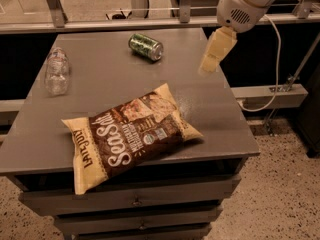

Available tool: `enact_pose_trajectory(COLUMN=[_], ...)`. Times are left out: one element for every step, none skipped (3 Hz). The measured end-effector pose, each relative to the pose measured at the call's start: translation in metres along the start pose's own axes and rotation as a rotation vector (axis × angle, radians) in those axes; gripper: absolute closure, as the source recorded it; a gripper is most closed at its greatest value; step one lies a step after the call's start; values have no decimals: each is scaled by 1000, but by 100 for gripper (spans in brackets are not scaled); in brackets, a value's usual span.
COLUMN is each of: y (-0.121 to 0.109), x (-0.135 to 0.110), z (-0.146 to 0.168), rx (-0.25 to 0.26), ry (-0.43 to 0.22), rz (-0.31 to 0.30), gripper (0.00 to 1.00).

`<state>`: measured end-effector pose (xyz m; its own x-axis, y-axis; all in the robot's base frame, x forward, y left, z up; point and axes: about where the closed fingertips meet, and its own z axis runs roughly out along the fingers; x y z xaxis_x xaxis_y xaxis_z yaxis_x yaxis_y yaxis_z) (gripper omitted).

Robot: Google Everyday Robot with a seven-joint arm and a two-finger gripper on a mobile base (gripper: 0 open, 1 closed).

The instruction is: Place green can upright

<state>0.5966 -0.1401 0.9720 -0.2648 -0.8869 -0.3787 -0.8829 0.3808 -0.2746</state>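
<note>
The green can lies on its side near the far edge of the grey table, its silver end facing right and toward me. My gripper hangs from the white arm at the upper right, above the table's right side, to the right of the can and a little nearer to me. It holds nothing that I can see.
A clear plastic bottle lies on its side at the table's left. A brown chip bag lies across the front middle. Drawers sit under the tabletop. A white cable hangs at the right beside a rail.
</note>
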Motion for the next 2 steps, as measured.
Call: enact_pose_trajectory(y=[-17,-42], x=[-51,-111], z=[30,61], rx=[-34,-78], ry=[-157,-316], rz=[40,99], gripper=[0,0])
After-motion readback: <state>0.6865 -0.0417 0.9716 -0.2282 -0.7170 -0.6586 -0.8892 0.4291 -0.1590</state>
